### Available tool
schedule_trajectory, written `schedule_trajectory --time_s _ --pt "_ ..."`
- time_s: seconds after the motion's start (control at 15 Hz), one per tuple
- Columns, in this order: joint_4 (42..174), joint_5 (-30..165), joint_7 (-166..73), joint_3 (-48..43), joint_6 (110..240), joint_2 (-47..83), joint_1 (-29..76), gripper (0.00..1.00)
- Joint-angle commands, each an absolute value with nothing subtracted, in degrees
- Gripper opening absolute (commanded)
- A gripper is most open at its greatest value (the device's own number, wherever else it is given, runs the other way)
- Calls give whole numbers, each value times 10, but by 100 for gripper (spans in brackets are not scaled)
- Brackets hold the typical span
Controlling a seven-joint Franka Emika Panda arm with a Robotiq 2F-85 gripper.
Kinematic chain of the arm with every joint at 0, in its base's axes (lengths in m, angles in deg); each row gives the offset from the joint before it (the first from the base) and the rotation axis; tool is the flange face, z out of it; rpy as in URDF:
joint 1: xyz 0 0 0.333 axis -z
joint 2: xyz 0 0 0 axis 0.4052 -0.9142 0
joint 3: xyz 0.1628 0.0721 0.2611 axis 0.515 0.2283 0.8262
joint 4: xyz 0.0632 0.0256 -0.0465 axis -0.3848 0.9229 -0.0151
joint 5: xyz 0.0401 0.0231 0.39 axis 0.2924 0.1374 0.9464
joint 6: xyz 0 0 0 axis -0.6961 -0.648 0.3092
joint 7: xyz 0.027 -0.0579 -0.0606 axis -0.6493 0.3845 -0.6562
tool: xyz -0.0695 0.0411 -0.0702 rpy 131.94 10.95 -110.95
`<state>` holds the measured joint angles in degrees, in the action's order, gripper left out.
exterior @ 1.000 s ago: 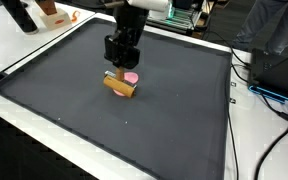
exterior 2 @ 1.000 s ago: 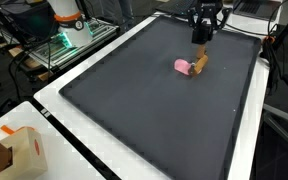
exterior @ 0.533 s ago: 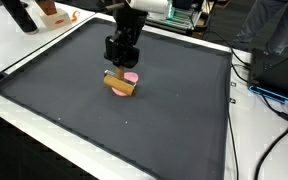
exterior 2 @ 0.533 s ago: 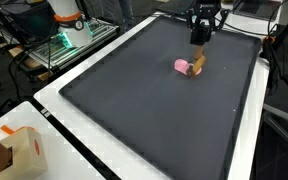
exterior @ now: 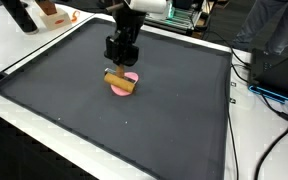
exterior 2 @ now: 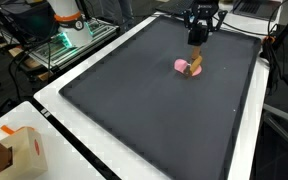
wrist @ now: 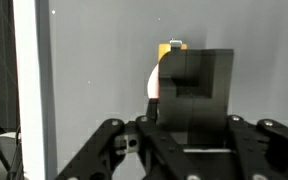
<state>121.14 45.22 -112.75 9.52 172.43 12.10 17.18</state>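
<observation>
While the gripper (exterior: 121, 66) seems clamped on the wooden roller (exterior 2: 196, 67), low over the black mat (exterior: 174, 110) on the pink piece (exterior 2: 182, 66), rolling looks the step in hand; next calls for a straight, steady roll

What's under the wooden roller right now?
A pink object pokes out beneath the wooden roller, on the dark mat. The two touch.

Gripper (exterior: 121, 65) black. Directly below it: roller (exterior: 120, 82) tan-brown, piece (exterior 2: 182, 66) pink. Mat (exterior: 174, 110) under it plain dark grey.
</observation>
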Motion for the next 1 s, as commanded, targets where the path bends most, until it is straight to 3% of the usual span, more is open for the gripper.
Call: schedule_trajectory --time_s 0.0,0.93 --pt "1247 469 -1147 94 1696 128 180 24" --pt "1252 521 -1226 102 1616 138 191 24"
